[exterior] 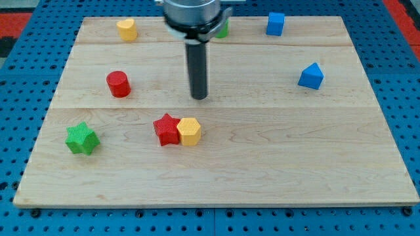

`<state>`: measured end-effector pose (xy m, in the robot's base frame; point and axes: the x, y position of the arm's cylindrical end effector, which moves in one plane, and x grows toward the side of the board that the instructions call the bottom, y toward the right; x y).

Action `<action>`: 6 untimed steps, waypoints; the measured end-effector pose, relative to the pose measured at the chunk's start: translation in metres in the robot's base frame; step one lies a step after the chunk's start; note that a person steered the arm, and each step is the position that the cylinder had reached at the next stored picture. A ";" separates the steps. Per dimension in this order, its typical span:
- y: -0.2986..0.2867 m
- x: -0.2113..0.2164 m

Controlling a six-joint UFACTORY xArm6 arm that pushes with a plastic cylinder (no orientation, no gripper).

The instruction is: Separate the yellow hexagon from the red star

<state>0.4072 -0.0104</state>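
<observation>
No jaws here, only the rod: my tip (199, 98) hovers above bare wood just beyond the pair, near the centre of the bench (275, 164). The yellow hexagon (189, 132) touches the red star (167, 130), so separation seems not yet done.

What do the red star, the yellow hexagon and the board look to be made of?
Red star and yellow hexagon: likely plastic, matte, with fine ridged lines across their faces, perhaps 3D-printed. Board: pale wood, with visible grain and plank seams, smooth finish.

Lab: blue pegboard bench (26, 26)
</observation>
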 end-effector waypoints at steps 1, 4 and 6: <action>0.032 -0.007; 0.028 0.067; -0.001 0.099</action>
<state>0.5059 -0.0113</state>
